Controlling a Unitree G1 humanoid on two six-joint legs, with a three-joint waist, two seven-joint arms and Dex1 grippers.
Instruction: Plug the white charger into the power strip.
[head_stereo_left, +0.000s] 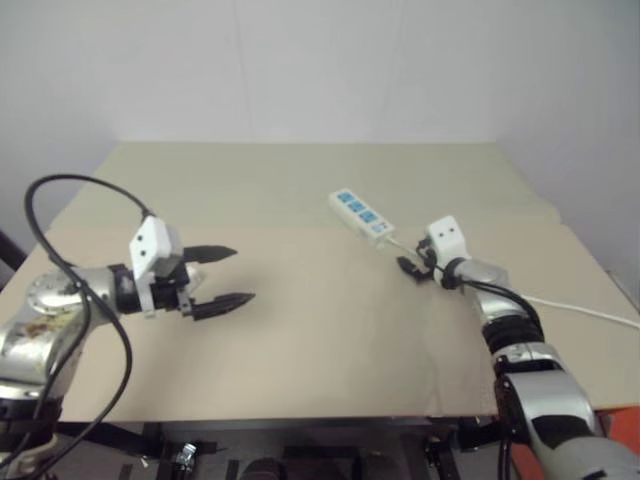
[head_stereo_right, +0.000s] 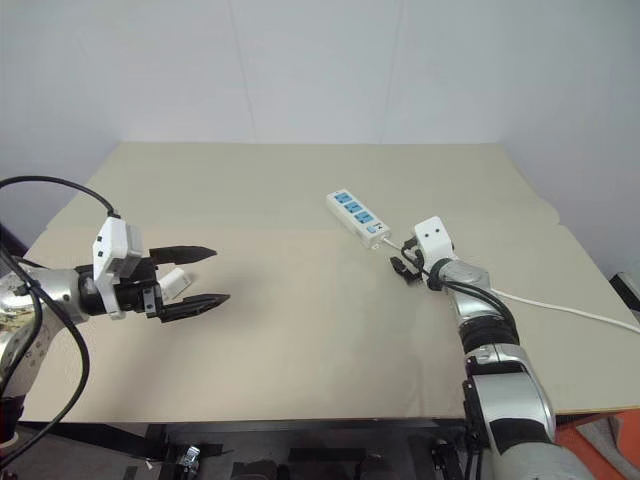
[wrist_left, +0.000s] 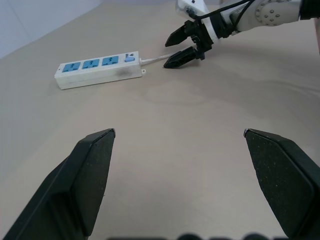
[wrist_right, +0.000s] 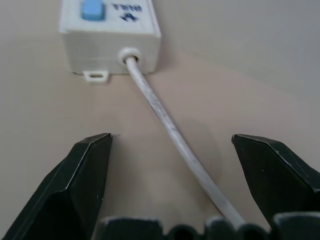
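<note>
Two grippers are hovering over the tan table (head_stereo_left: 300, 340). At the left of the frame, the left gripper (head_stereo_left: 243, 275) is pointing right with its fingers spread and nothing between them. The little white charger (head_stereo_right: 172, 282) is peeking out just behind it, can't tell if they're touching. Right of center, the power strip (head_stereo_left: 361, 215) is lying slantwise. The right gripper (wrist_left: 166, 54) is sitting at the strip's switch end, fingers spread wide either side of the cord (wrist_right: 165, 120).

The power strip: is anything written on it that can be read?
"BULL", with a small arrow-like logo beside it: printed next to the blue switch on the cord end of the power strip, seen upside down in the right wrist view.
Nothing else readable.
</note>
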